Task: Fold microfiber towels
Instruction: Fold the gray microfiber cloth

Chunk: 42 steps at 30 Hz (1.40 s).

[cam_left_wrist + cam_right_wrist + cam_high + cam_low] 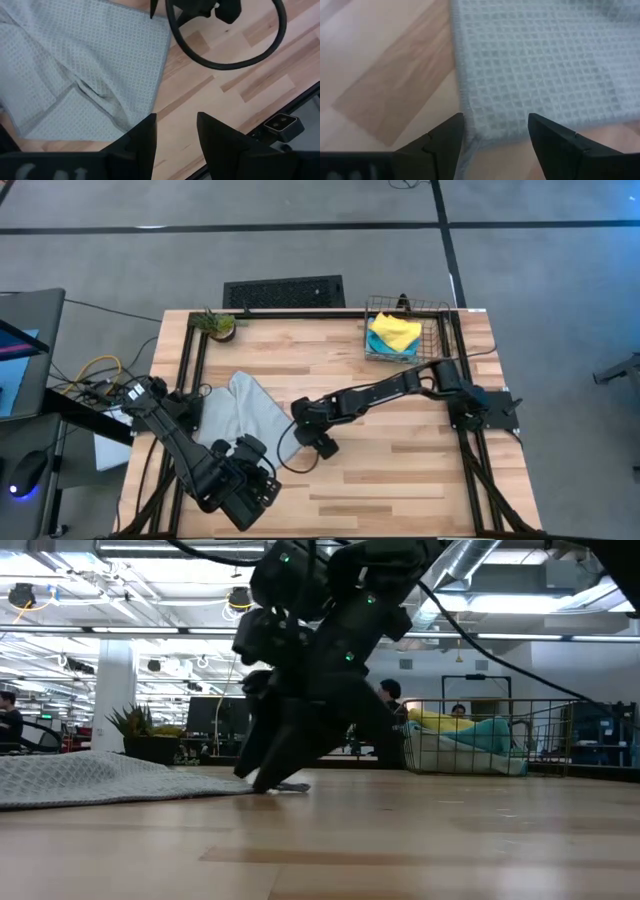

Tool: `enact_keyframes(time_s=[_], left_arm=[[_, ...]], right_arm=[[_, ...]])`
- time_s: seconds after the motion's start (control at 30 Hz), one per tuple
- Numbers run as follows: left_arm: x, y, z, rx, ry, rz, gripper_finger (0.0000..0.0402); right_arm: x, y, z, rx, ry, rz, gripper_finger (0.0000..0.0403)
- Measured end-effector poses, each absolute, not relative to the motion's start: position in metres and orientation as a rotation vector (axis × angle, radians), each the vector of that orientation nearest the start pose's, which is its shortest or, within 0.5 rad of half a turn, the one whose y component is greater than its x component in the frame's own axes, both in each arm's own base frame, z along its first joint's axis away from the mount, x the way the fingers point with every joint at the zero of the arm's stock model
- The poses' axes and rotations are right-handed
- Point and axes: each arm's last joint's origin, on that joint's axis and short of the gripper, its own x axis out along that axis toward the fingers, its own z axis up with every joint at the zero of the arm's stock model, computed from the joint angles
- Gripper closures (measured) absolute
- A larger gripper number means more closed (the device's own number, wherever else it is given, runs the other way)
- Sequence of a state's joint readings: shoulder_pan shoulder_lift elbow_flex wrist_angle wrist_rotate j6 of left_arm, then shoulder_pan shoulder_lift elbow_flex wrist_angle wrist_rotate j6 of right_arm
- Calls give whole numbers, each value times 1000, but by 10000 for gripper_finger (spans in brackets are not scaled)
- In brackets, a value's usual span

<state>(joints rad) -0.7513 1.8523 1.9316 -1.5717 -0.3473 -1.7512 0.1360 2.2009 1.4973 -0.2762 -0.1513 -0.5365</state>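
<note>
1. High view: a grey-green waffle-weave microfiber towel (240, 412) lies at the table's nine o'clock side, its long axis running from eleven toward five o'clock. The right gripper (303, 427) reaches its three o'clock edge; the left gripper (252, 470) hovers just past its six o'clock end. A yellow towel (397, 330) and a cyan one (384, 346) sit in the wire mesh basket (432, 310) at one o'clock.
2. Low view: the right gripper's fingertips (268, 780) touch the wooden tabletop (400, 840) at the towel's corner.
3. Left wrist view: the left jaws stand slightly parted, empty, above bare wood beside the towel.
4. Right wrist view: the right jaws are spread wide, straddling the towel's corner, not yet closed; this arm looks nearer for the grasp.
</note>
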Motion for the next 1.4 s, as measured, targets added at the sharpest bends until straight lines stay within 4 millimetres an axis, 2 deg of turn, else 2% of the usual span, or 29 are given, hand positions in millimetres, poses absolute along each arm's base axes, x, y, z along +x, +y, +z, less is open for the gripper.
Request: enact_keyframes(time_s=[0.13, 0.27, 0.4, 0.6, 0.73, 0.97, 1.13, 1.3, 1.4], left_arm=[[255, -225, 341, -717, 1070, 769, 269], [255, -225, 341, -719, 1075, 769, 269], [255, -225, 341, -720, 1085, 765, 269], [255, -225, 341, -720, 1086, 765, 269], [255, -226, 341, -719, 1085, 765, 269], [258, -223, 342, -617, 996, 745, 269], [262, -223, 338, -472, 1030, 682, 269], [268, -221, 319, -274, 1110, 630, 269], [272, -217, 304, -215, 1131, 623, 269]], right_arm=[[452, 65, 118, -498, 907, 494, 157], [450, 65, 111, -510, 946, 490, 186], [449, 65, 109, -488, 964, 483, 249], [447, 66, 107, -468, 990, 480, 379], [446, 65, 107, -435, 1015, 464, 384], [424, 48, 140, -382, 1152, 409, 393], [405, 38, 192, -390, 1160, 327, 397], [390, 35, 228, -410, 1114, 291, 398], [380, 31, 251, -421, 1080, 249, 399]])
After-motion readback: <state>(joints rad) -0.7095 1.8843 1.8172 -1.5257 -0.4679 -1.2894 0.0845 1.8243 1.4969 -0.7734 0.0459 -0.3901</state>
